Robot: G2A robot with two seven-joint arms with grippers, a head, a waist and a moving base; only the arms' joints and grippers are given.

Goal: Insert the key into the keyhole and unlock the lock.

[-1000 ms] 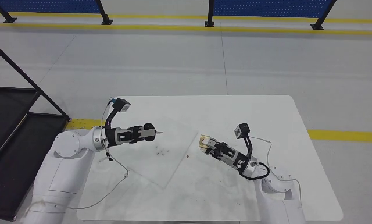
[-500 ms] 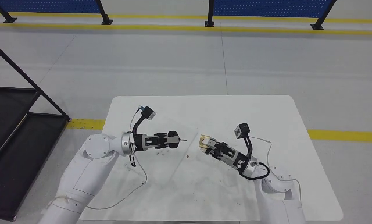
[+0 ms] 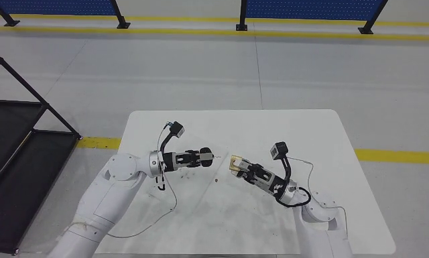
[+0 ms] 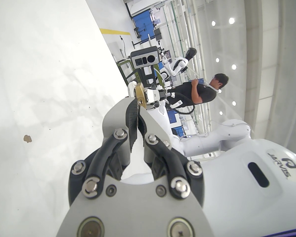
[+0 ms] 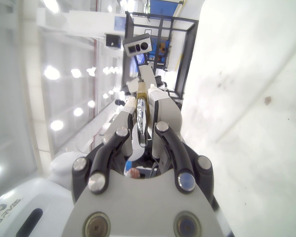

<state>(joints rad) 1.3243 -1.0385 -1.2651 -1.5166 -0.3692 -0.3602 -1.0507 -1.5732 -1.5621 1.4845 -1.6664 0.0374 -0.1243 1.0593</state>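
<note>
Left gripper [image 3: 205, 157], fingers closed on the key [image 3: 212, 155], faces the lock [image 3: 235, 164] clamped by the right gripper [image 3: 241, 167] above mid-bench [image 3: 301, 131]; key near lock, apart. Insertion and turning remain.

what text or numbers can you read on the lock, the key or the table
lock: no text can be made out; the right wrist view shows it edge-on.
key: mostly hidden in the left gripper; nothing readable on its bare tip.
table: no text, just a few small dark marks.
</note>
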